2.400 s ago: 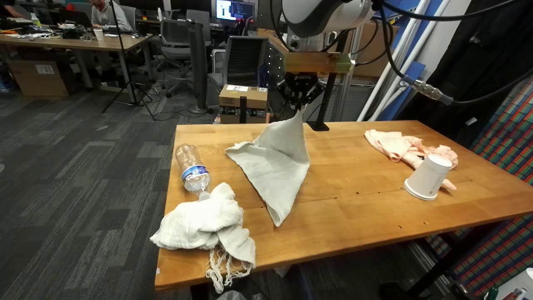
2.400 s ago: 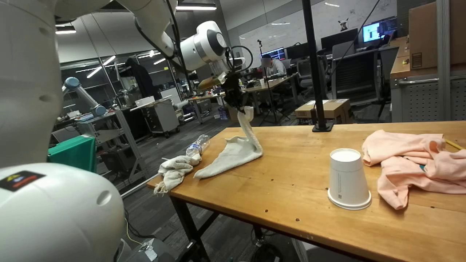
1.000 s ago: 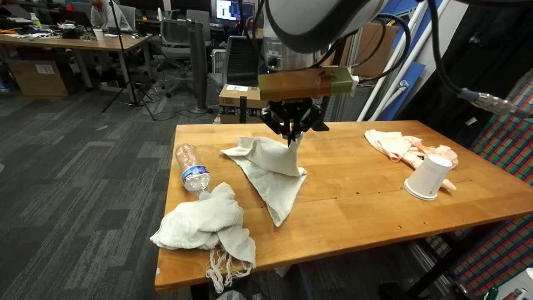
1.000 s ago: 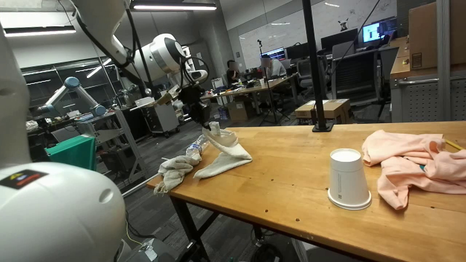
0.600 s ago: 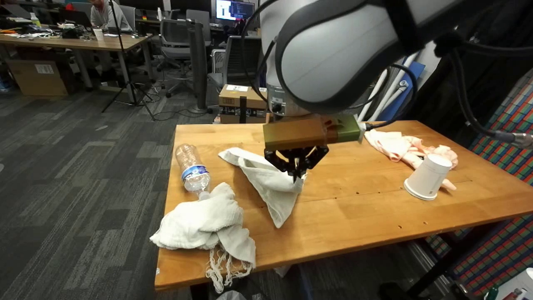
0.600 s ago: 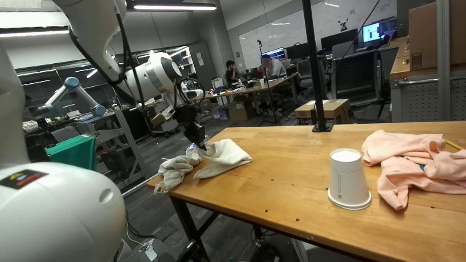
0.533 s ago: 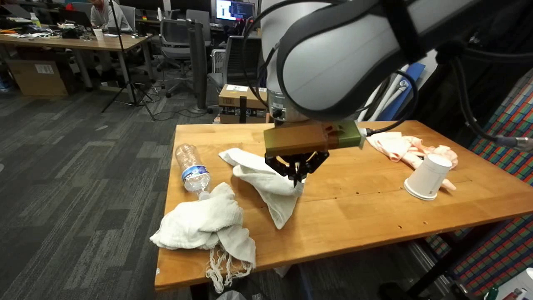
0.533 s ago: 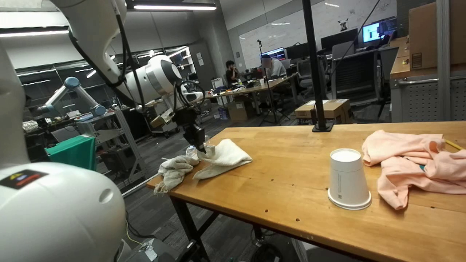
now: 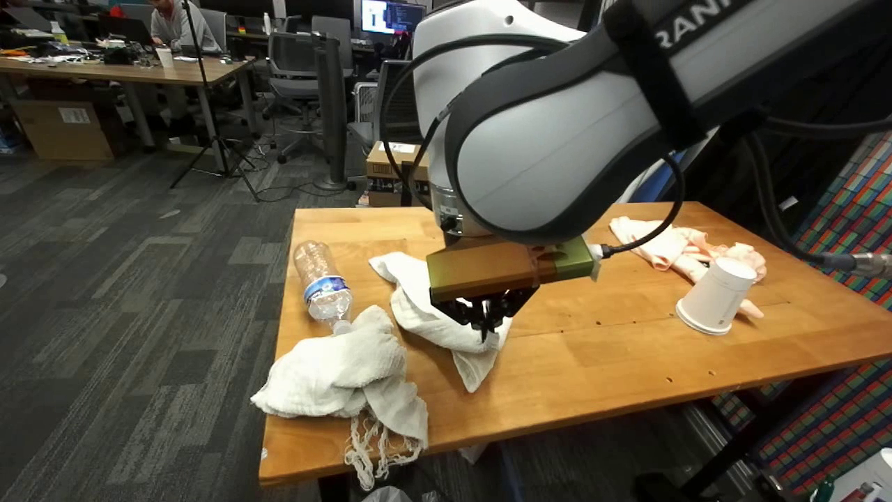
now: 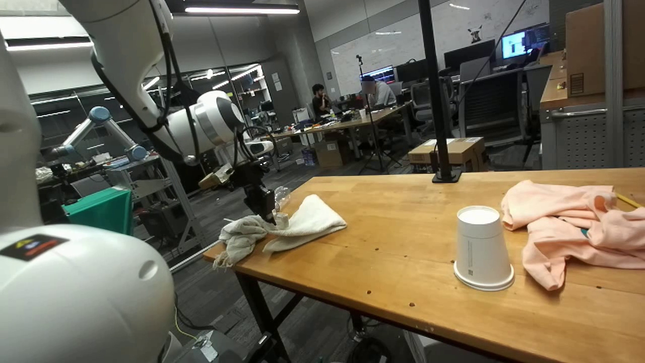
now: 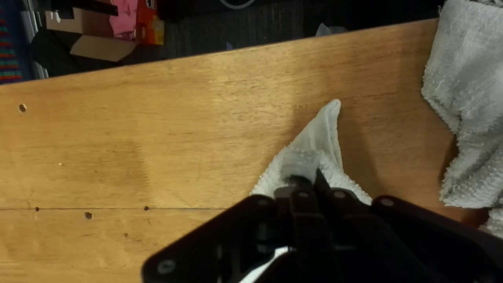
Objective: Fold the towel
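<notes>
Gripper: the gripper (image 9: 486,330) is bringing its fingertips together on the towel (image 9: 432,324), clamping a fold of it.
Towel: it is lying partly folded on the wooden table (image 9: 592,362) beneath the gripper, one pointed corner showing beyond the fingertips in the wrist view.
Arm lettering: the arm (image 9: 550,146) is bearing white capitals in an exterior view; "RAN" is reading clearly, the next letter being cut by the top edge.
Base sticker: the robot base (image 10: 85,297) is wearing a black sticker (image 10: 33,248) with yellow and red patches; any wording is blurring out.
Bottle label: the clear bottle (image 9: 315,265) is lying on its side, showing a blue label (image 9: 326,287) with white marks too fine to read.
Cup print: the white cup (image 10: 484,242) is standing upside down, carrying tiny print and a small dark square (image 10: 470,272), both illegible.
Box label: a cardboard box (image 9: 389,164) behind the table is showing a white label (image 9: 402,147), unreadable from here.
Fringed cloth: the fringed cloth (image 9: 341,366) is lying bunched at the table's corner, its strings hanging over the edge.
Peach cloth: the peach cloth (image 10: 574,222) is lying crumpled near the cup.
</notes>
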